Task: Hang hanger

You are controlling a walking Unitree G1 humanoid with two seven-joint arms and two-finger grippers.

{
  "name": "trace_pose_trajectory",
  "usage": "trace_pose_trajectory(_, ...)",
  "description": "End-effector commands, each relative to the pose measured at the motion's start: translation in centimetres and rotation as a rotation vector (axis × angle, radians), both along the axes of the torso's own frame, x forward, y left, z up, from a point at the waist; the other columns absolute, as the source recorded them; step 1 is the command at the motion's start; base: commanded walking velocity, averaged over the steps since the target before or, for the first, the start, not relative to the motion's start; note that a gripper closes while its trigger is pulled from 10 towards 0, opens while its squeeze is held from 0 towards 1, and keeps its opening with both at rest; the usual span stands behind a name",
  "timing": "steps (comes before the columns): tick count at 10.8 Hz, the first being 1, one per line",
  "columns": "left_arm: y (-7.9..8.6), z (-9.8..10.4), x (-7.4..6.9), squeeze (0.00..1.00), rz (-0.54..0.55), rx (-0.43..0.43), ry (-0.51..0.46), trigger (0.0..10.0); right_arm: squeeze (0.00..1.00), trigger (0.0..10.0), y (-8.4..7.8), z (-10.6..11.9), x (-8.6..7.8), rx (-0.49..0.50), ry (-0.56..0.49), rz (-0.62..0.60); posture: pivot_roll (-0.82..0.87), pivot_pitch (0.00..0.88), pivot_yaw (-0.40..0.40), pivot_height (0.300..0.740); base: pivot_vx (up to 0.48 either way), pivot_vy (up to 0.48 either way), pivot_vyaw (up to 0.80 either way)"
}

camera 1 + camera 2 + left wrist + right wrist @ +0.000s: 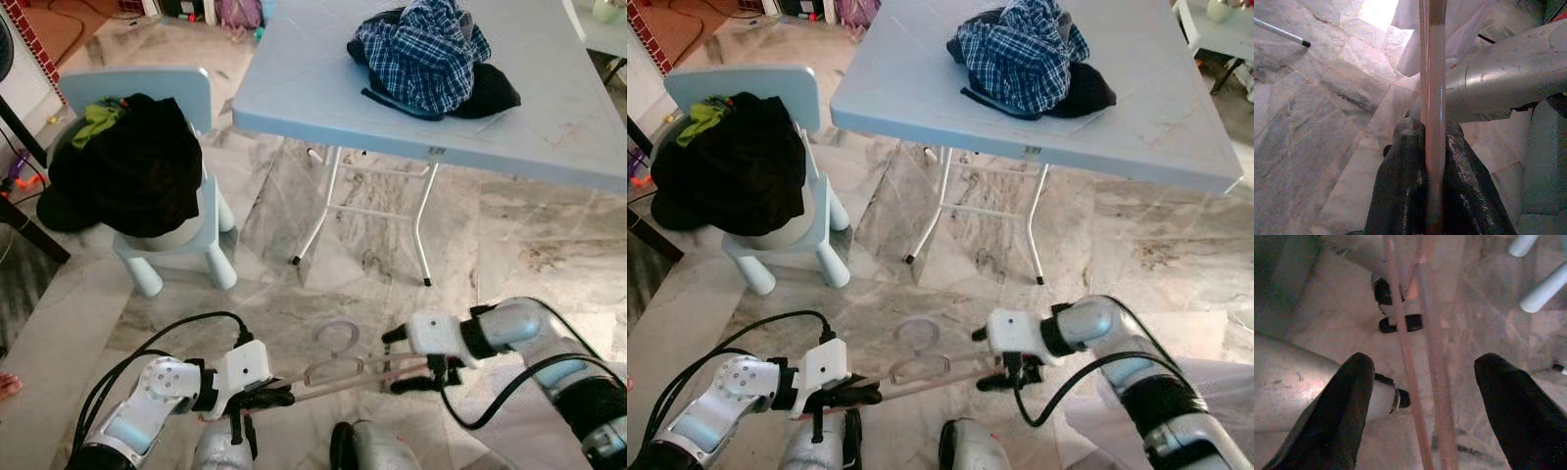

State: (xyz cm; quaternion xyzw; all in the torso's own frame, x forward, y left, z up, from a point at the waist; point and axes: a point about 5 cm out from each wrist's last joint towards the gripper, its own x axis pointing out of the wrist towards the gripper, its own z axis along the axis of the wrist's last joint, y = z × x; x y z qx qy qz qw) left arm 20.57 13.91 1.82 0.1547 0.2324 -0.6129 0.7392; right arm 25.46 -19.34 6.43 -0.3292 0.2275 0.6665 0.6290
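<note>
A translucent pink hanger (333, 371) lies level, low in front of me above the marble floor, its hook (340, 339) pointing away from me. My left gripper (263, 398) is shut on the hanger's left end; in the left wrist view the pink bar (1432, 98) runs straight out from between the pressed fingers (1400, 196). My right gripper (401, 361) is at the hanger's right end and is open. In the right wrist view the two pink bars (1436, 382) pass between its spread fingers (1342, 401) without touching them.
A light blue folding table (323, 88) stands ahead with a plaid shirt (423, 54) on dark clothes. To the left, a small blue chair (176, 250) holds a pile of black garments (127, 171). White cloth (1225, 387) lies by my right arm.
</note>
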Motion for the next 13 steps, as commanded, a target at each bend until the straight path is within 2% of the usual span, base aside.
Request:
trace_pose_trajectory(1, -0.26, -0.11, -0.24, 0.0, -0.028, 0.004, 0.005, 10.0, 0.0, 0.0, -0.19, -0.07, -0.08, -0.029, 0.012, 0.034, 0.0, 0.129, -0.035, 0.74, 0.0, 0.0, 0.0)
trace_pose_trajectory(3, -0.49, -0.06, -0.2, 0.0, -0.041, 0.022, -0.005, 10.0, 0.0, 0.0, 0.08, 0.15, 0.44, -0.019, -0.022, 0.039, 0.0, 0.129, -0.032, 0.74, 0.0, 0.0, 0.0)
trace_pose_trajectory(5, -0.7, 0.1, -0.27, 0.0, -0.047, 0.016, -0.009, 10.0, 0.0, 0.0, -0.09, -0.03, 0.36, -0.028, -0.022, 0.043, 0.0, 0.131, -0.034, 0.74, 0.0, 0.0, 0.0)
trace_pose_trajectory(8, -0.13, 0.16, -0.3, 0.0, -0.046, 0.017, -0.008, 10.0, 0.0, 0.0, -0.32, -0.05, 0.43, -0.046, -0.016, 0.056, 0.0, 0.132, -0.036, 0.74, 0.0, 0.0, 0.0)
trace_pose_trajectory(13, -0.5, 0.12, -0.25, 0.0, -0.041, 0.017, -0.006, 10.0, 0.0, 0.0, -0.59, -0.04, 0.51, -0.058, -0.009, 0.066, 0.0, 0.132, -0.039, 0.74, 0.0, 0.0, 0.0)
